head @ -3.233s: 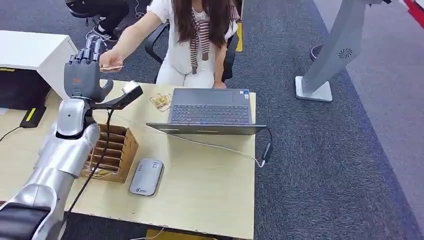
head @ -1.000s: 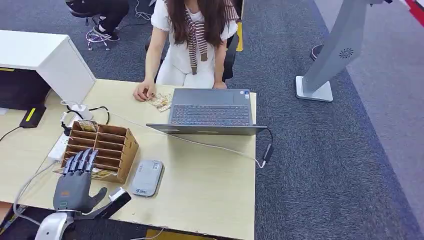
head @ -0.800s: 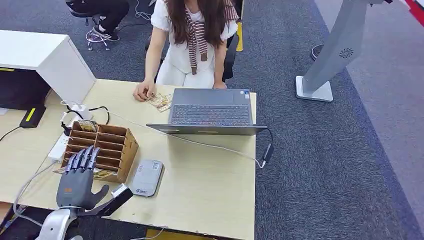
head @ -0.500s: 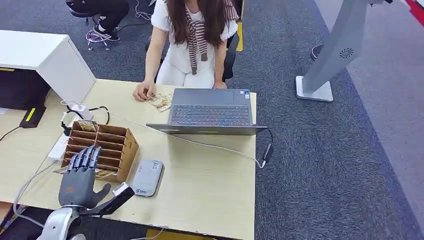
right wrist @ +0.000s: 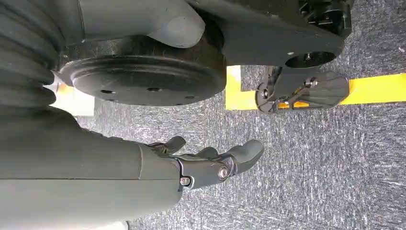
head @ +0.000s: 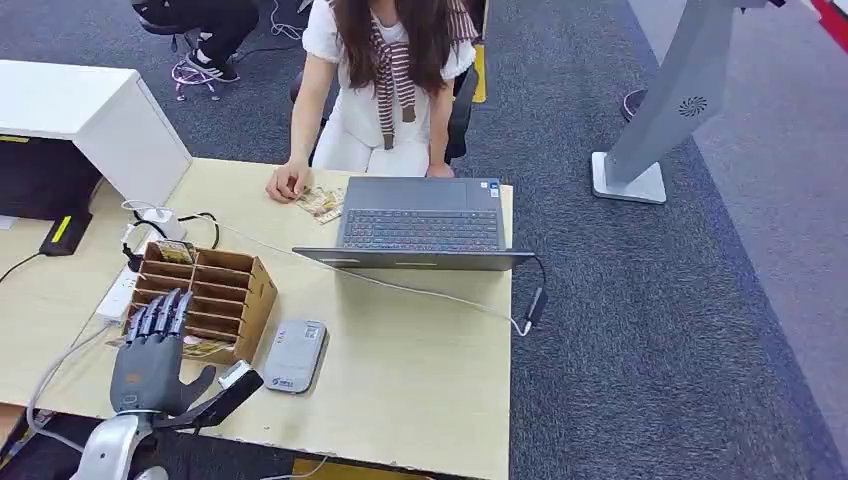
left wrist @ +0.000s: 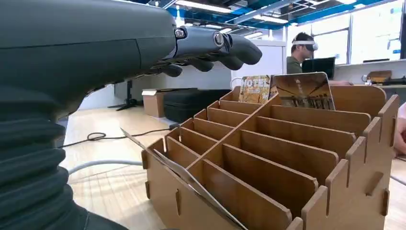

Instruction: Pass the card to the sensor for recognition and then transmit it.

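My left hand hovers open over the near left corner of the wooden card holder, fingers straight and holding nothing. In the left wrist view its fingers stretch above the holder's slots. Two cards stand upright in the far slots, and one card shows there in the head view. The grey card sensor lies flat just right of the holder. A person's hand rests beside loose cards on the far side of the table. My right hand hangs open over carpet.
An open laptop sits mid-table with a cable running to the right edge. A power strip and cords lie left of the holder. A person sits across the table. A white cabinet stands far left.
Since 3.2 s ago my left hand has come down from the person's raised hand to the table's near edge. The person's hand has dropped to the table. Over the last second my hand barely moves.
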You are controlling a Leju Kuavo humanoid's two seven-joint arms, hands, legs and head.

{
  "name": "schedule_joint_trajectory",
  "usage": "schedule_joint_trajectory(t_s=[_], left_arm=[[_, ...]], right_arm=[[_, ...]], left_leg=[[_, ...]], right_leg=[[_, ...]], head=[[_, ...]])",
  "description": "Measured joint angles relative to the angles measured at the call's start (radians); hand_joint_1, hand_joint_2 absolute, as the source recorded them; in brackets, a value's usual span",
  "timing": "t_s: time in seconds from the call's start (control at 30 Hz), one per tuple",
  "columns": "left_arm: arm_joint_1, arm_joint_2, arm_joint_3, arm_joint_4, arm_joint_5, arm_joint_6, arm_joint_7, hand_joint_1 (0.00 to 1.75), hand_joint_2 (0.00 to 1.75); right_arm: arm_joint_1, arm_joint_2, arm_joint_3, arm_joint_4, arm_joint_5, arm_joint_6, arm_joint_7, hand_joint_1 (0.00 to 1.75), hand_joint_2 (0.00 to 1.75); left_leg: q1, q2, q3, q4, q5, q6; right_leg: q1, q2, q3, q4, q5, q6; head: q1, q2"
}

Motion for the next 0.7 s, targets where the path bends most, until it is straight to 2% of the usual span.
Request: schedule_joint_trajectory(t_s=[0.7], left_arm=[[0.001,-0.004,0.034,0.000,0.019,-0.006,0.001,0.00,1.75]], right_arm=[[0.000,0.000,0.000,0.000,0.002,-0.001,0.003,0.00,1.75]], left_leg=[[0.000,0.000,0.000,0.000,0.000,0.000]], right_leg=[[0.000,0.000,0.000,0.000,0.000,0.000]], head=[[0.000,0.000]])
